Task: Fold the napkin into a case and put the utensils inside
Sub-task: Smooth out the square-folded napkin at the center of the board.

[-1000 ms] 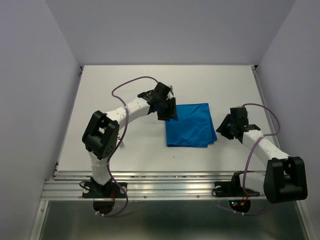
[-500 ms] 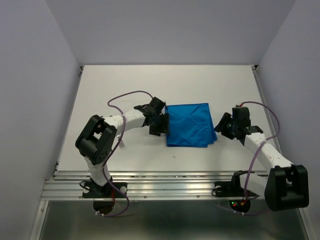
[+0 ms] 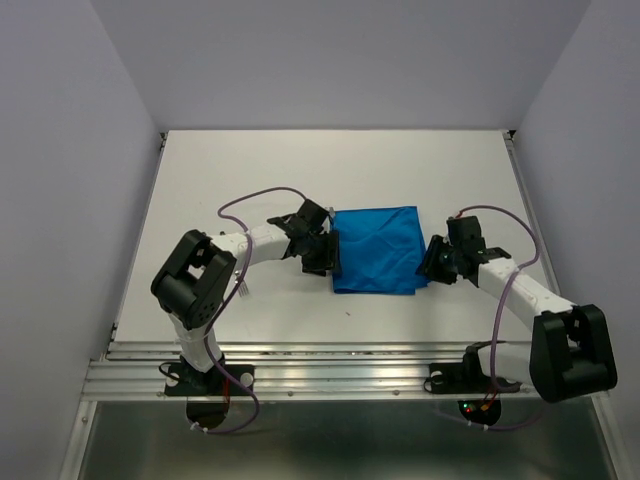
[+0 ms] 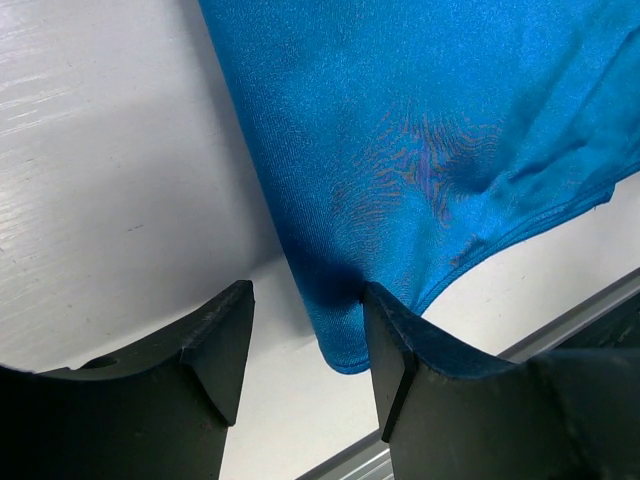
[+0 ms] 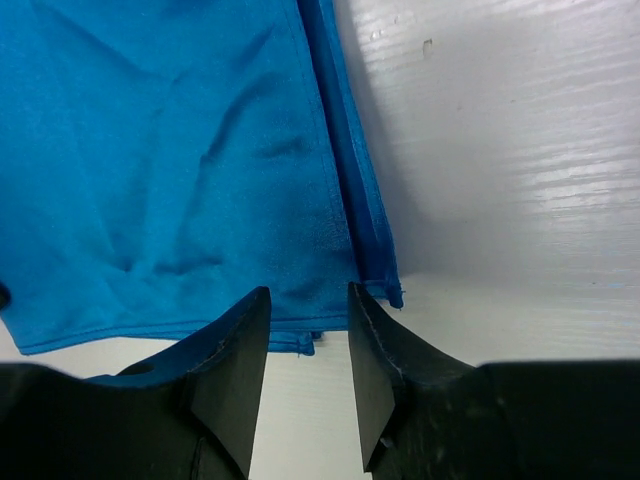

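The bright blue napkin (image 3: 378,250) lies folded into a flat, roughly square stack on the white table, with creases and doubled hems showing (image 4: 430,150) (image 5: 180,160). My left gripper (image 3: 328,258) sits low at the napkin's left edge. It is open (image 4: 308,350), and the near-left corner of the cloth lies between the fingers against the right one. My right gripper (image 3: 432,262) is at the napkin's right edge, also open (image 5: 308,350), its tips straddling the near hem at the corner. No case shows. The utensils are partly hidden by my left arm.
The white table (image 3: 250,170) runs back to pale walls on three sides. A ribbed aluminium rail (image 3: 350,355) borders the near edge, with both arm bases bolted to it. Purple cables loop off each arm.
My left gripper came down from the napkin's far-left corner to its near-left edge. My right gripper slid left onto the napkin's right edge. The napkin has not moved.
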`<state>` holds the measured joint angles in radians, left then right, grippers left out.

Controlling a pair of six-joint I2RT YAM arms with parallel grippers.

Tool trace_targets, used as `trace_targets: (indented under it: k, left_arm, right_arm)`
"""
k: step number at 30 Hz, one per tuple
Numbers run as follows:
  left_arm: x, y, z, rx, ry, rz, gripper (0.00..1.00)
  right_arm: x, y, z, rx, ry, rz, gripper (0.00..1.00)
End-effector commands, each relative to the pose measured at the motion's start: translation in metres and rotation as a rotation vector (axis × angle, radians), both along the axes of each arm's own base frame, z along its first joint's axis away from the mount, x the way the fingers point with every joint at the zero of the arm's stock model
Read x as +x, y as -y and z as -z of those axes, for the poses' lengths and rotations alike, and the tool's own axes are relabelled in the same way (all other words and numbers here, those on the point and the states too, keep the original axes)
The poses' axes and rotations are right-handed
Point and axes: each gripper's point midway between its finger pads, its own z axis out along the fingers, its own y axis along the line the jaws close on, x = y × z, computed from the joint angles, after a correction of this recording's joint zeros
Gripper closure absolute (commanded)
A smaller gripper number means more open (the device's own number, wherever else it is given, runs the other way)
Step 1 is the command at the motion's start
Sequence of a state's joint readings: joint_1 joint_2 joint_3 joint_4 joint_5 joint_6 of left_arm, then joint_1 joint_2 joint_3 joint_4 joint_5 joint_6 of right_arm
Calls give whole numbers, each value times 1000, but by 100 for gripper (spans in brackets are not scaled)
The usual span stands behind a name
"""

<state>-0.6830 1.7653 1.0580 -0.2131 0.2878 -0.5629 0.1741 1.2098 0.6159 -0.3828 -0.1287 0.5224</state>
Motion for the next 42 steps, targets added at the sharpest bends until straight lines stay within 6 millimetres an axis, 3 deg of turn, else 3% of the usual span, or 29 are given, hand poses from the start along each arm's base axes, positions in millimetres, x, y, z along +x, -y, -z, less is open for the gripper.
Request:
trace_targets:
  k: [1,6,13,14,21,26,32,42]
  left_arm:
    - [0,4,-1,-32,3,8,42]
    - [-2,3,-4,-36,13,24,43]
    - [0,-22,-18,58,136,26,43]
    - [-7,-24,-14,70,134,37,48]
    - [-40,-12,-13,55,140,143,57]
    - [-54,0,-11,19,142,202,49]
    - [-52,0,-1,50,148,198,50]
    - [-42,0,5,83,172,161,59]
  right_arm:
    - [3,-4,4,1,-7,-9,58]
    - [4,1,11,-32,-29,17,60]
    - [3,1,17,-49,-48,24,60]
    - [4,1,17,-50,-50,27,60]
    - [2,0,26,-59,-75,17,64]
    - [3,0,25,-60,-69,17,72]
    - [4,2,18,-61,-46,34,83]
    - [6,6,4,-65,-1,65,95]
